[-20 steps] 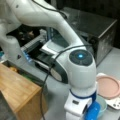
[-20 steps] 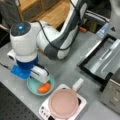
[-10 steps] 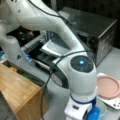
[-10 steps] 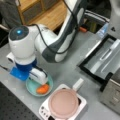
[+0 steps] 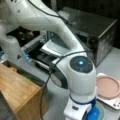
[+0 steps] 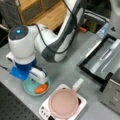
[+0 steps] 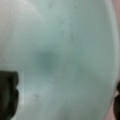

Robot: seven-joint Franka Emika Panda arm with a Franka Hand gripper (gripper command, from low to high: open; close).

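In a front view a teal bowl (image 6: 28,90) sits on the grey table with an orange, carrot-like piece (image 6: 41,88) lying in it. My gripper (image 6: 37,80) hangs straight down over the bowl, just left of the orange piece. In the wrist view the bowl's pale green inside (image 7: 62,50) fills the frame. The dark fingertips (image 7: 8,95) stand far apart at the left and right edges, open, with nothing between them. In a front view the gripper (image 5: 86,116) and the bowl's rim (image 5: 101,111) show at the bottom edge.
A pink plate (image 6: 62,103) rests on a white square base beside the bowl, also seen as the pink plate (image 5: 108,86). A dark oven (image 5: 97,32) with its door tray (image 6: 105,58) open stands behind. A wooden cabinet (image 5: 17,87) stands at the left, and a plastic bottle (image 6: 102,30) stands near the oven.
The arm's wrist has shifted only slightly over the bowl. The orange piece stays in the bowl.
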